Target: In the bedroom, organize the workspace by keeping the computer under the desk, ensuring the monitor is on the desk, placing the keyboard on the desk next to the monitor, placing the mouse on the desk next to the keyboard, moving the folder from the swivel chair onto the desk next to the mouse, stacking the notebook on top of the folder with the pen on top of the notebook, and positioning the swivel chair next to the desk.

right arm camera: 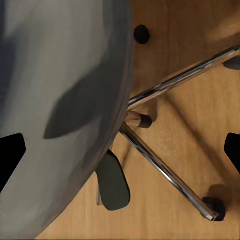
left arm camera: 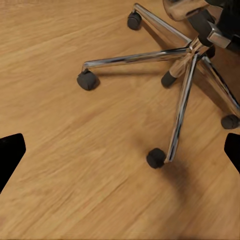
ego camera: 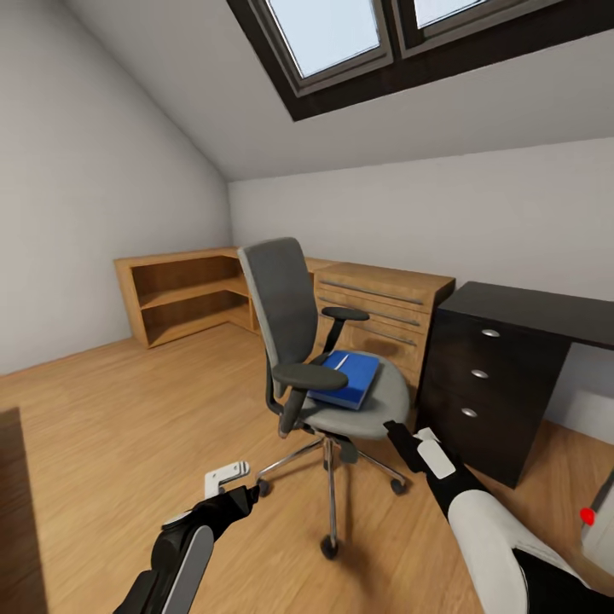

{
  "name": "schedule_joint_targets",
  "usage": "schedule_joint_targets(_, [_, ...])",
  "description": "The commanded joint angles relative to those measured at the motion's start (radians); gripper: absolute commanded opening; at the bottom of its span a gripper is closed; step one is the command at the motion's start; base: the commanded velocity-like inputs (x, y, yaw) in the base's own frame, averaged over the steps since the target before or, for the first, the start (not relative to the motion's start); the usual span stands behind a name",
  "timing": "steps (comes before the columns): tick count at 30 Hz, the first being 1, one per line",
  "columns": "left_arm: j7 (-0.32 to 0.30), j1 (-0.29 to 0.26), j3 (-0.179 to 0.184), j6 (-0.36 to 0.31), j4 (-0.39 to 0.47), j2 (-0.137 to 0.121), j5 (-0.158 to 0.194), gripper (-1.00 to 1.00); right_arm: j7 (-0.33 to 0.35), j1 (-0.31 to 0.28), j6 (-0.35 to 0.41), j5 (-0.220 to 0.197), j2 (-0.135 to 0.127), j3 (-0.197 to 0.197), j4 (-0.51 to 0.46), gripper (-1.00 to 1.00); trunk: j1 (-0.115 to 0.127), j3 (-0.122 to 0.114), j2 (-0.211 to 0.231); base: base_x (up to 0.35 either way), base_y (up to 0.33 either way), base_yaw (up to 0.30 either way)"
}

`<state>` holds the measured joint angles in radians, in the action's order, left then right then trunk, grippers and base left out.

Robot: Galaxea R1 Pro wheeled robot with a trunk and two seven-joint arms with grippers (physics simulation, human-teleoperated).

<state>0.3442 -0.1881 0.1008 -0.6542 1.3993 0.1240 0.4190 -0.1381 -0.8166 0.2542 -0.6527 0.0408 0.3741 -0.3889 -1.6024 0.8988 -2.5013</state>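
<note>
Folder placement: it lies flat on the chair seat, between the armrests, toward the seat's front, so you can reach it from the open front edge without clearing the backrest. A pale pen-like item rests on top of it; you cannot tell what it is from here. Your right gripper hangs just beside the seat's front rim, with the fingers spread wide in the right wrist view and nothing between them. Your left gripper hangs lower, over bare floor near the chrome base, also wide open and empty. The near armrest crosses the folder's left side, so approach from the right or the front. The desk stands just right of the chair, its top edge higher than the seat; plan to lift the folder before moving it sideways. Open floor lies to the left and in front; casters project beyond the seat, so keep the base back.
</note>
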Motion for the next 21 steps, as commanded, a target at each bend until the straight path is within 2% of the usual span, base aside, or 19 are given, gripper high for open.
schedule_joint_targets(1, [0.010,-0.001,0.001,-0.002,0.001,-0.001,0.010,1.00,-0.008,0.000,0.005,-0.003,0.001,0.002,0.037,1.00,0.000,0.001,0.000,0.187,0.000,0.000])
schedule_joint_targets(21, [0.010,-0.001,0.002,-0.002,0.001,0.000,0.010,1.00,-0.008,0.000,0.004,-0.003,0.001,0.003,0.038,1.00,0.000,0.001,0.000,0.260,0.000,0.000])
